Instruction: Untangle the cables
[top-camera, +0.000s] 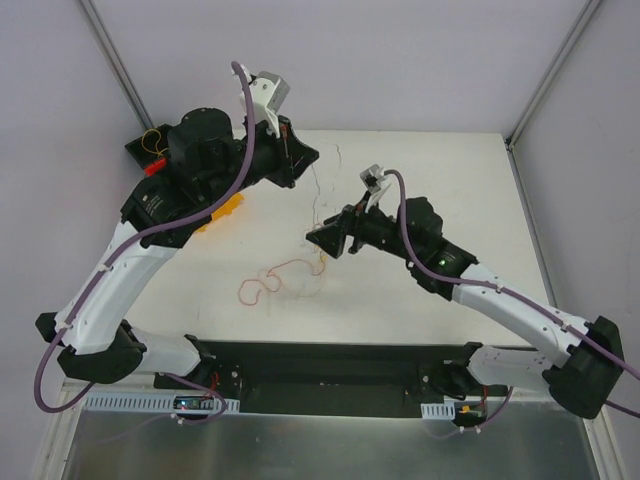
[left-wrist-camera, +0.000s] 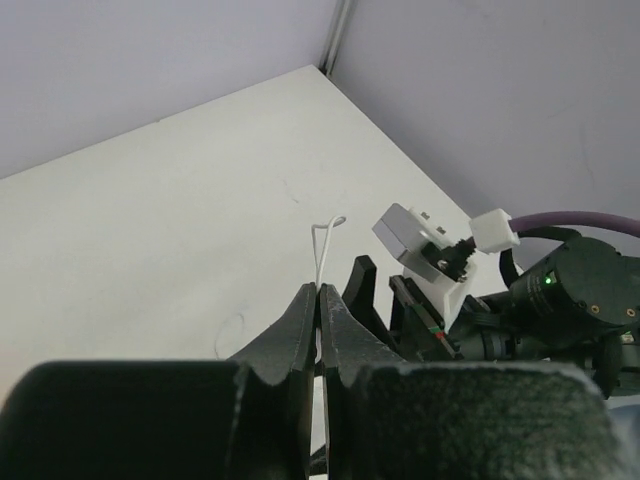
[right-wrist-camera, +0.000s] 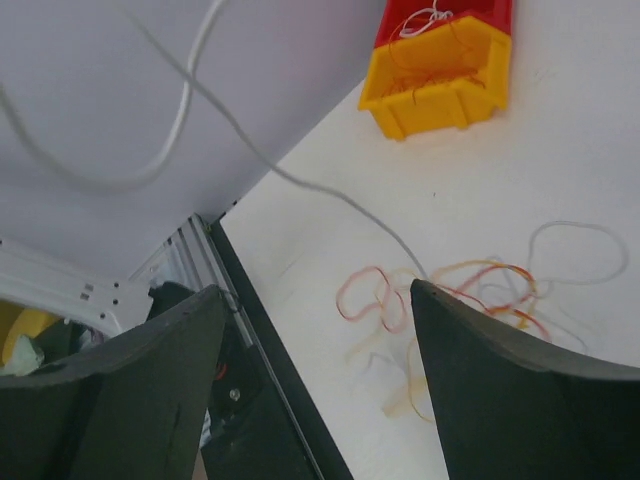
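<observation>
My left gripper (top-camera: 308, 160) is raised over the far middle of the table. It is shut on a white cable (top-camera: 318, 195) that hangs from it down toward the tangle. In the left wrist view the jaws (left-wrist-camera: 320, 292) are pressed together, and a small loop of the white cable (left-wrist-camera: 328, 236) sticks out past the tips. A tangle of red, orange and yellow cables (top-camera: 280, 276) lies on the table. My right gripper (top-camera: 314, 237) is open and empty high above the table. In the right wrist view the tangle (right-wrist-camera: 450, 290) lies between and beyond the spread fingers (right-wrist-camera: 318, 295). The taut white cable (right-wrist-camera: 300, 186) runs into it.
A yellow bin (top-camera: 226, 208) and a red bin (top-camera: 155, 166) sit under the left arm; they also show in the right wrist view (right-wrist-camera: 440, 80). A black bin (top-camera: 148, 142) holding yellow wire stands at the far left. The black base rail (top-camera: 320, 362) runs along the near edge.
</observation>
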